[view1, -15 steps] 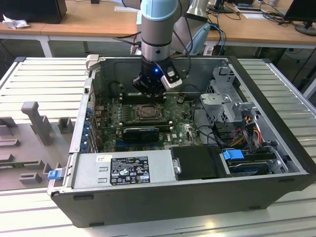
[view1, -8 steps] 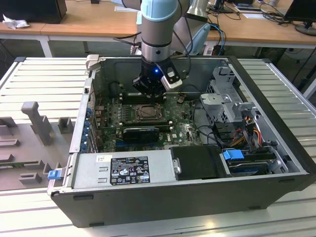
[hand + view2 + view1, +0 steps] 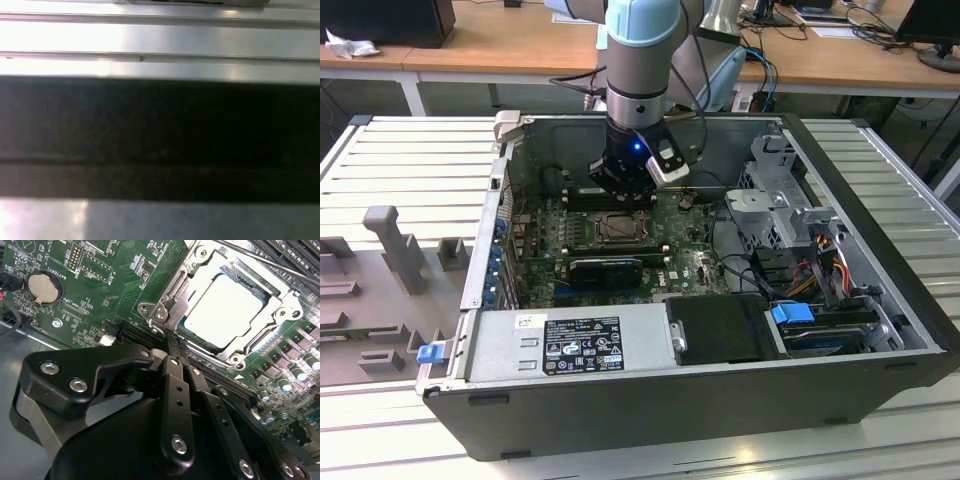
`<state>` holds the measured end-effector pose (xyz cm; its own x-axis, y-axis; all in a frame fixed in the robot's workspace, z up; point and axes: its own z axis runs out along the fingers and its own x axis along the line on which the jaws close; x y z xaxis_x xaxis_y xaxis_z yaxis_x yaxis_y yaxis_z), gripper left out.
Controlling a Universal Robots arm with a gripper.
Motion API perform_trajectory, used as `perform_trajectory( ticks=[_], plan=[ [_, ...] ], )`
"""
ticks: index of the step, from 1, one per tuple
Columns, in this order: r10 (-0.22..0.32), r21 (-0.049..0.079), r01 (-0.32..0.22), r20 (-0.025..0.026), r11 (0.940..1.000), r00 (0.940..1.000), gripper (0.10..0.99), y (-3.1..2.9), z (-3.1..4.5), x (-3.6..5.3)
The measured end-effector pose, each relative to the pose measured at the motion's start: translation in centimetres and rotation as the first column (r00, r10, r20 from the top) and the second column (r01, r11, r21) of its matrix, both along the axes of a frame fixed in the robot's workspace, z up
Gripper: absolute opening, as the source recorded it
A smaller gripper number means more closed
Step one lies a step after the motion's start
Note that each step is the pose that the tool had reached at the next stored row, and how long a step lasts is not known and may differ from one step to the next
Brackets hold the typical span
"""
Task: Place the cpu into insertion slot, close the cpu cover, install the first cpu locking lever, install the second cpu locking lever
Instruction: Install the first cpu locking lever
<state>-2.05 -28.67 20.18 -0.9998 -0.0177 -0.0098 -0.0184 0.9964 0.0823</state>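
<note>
The cpu, a pale square chip, lies flat in the socket on the green motherboard. The silvery cpu cover is folded down around it, and its window frames the chip. A thin locking lever runs along the far side of the socket. My gripper is shut with nothing between its fingers. Its tips sit at the cover's near edge, beside a corner screw. In the exterior view the gripper hangs just above the socket inside the open computer case.
A coin battery and memory slots flank the socket. The case holds a power supply, a drive cage and cables. A grey fixture stands on the slatted table at the exterior view's left.
</note>
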Motion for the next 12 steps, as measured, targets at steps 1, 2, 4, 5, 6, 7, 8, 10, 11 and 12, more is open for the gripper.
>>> perform_trajectory(
  ticks=[1,2,4,5,6,7,8,10,11,12],
  plan=[
    [0.0,0.0,0.0,-0.0013,1.0,1.0,0.106,0.0,-0.07,0.01],
    [0.0,0.0,0.0,-0.0024,1.0,1.0,0.106,-0.01,-0.08,0.03],
    [0.0,0.002,0.0,-0.0049,1.0,1.0,0.106,-0.01,-0.11,0.14],
    [0.0,0.003,0.0,-0.0053,1.0,1.0,0.106,-0.01,-0.12,0.17],
    [0.0,0.004,0.0,-0.0056,1.0,1.0,0.106,0.0,-0.13,0.21],
    [0.0,0.005,0.0,-0.0059,1.0,1.0,0.106,0.0,-0.13,0.23],
    [0.0,0.005,0.0,-0.0061,1.0,1.0,0.106,0.0,-0.13,0.25],
    [0.0,0.007,0.0,-0.0061,1.0,1.0,0.106,0.0,-0.13,0.25],
    [0.0,0.007,0.0,-0.0062,1.0,1.0,0.106,0.01,-0.13,0.25],
    [0.0,0.008,0.0,-0.0061,1.0,1.0,0.106,0.01,-0.13,0.26]
  ],
)
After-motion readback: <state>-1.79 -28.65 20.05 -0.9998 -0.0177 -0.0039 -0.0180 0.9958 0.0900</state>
